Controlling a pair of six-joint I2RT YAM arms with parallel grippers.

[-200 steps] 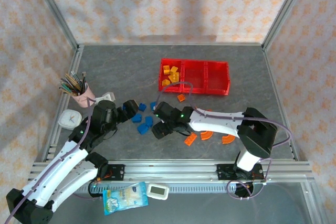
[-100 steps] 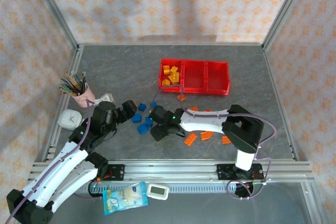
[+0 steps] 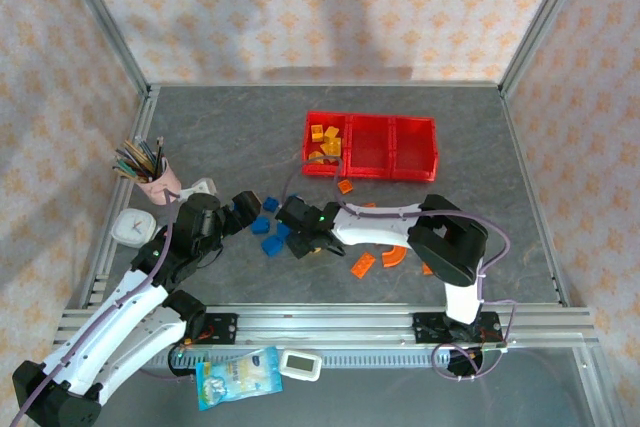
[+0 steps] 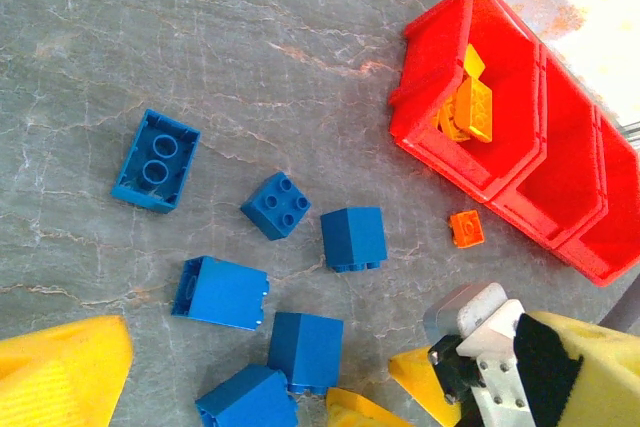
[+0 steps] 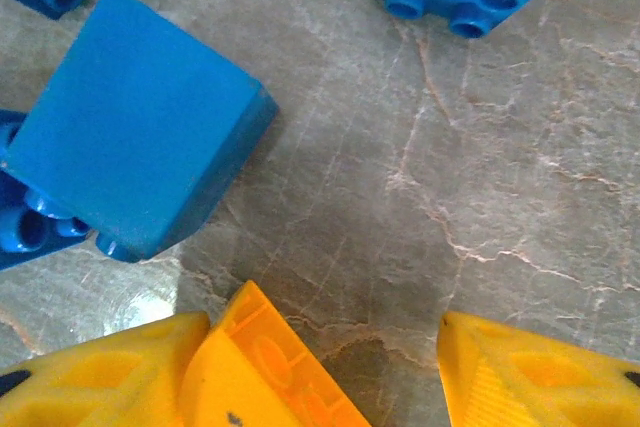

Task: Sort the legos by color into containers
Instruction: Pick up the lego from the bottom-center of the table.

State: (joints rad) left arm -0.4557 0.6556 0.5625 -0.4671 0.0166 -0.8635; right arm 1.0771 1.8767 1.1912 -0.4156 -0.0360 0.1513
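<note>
**Top and wrist views, read from the arm bases outward.** Positions are given against the red plastic three-compartment tray (image 3: pixel 415 169) on the grey marbled tabletop (image 3: pixel 220 127).

Nearest, well in front of the tray's middle, lie flat and curved orange plastic pieces (image 3: pixel 362 265). In front of the tray's left end, the right gripper (image 5: pixel 325 335) is down at the tabletop with its yellow fingers (image 5: pixel 530 372) spread. A yellow-orange plastic piece (image 5: pixel 262 372) rests against one finger, with bare table between it and the other.

Just past the fingertips, six blue plastic blocks (image 4: pixel 353 239) lie clustered in front of and left of the tray, some studs-up and some on their sides. The left gripper (image 3: pixel 245 210) hovers at the cluster's side away from the tray, fingers wide apart and holding nothing.

A small orange square tile (image 4: pixel 466 228) lies just in front of the tray's left compartment, apart from its wall. Well to the tray's left stands a pink pencil cup (image 3: pixel 157 182). Inside the left compartment — yellow and orange pieces (image 4: pixel 468 107).
</note>
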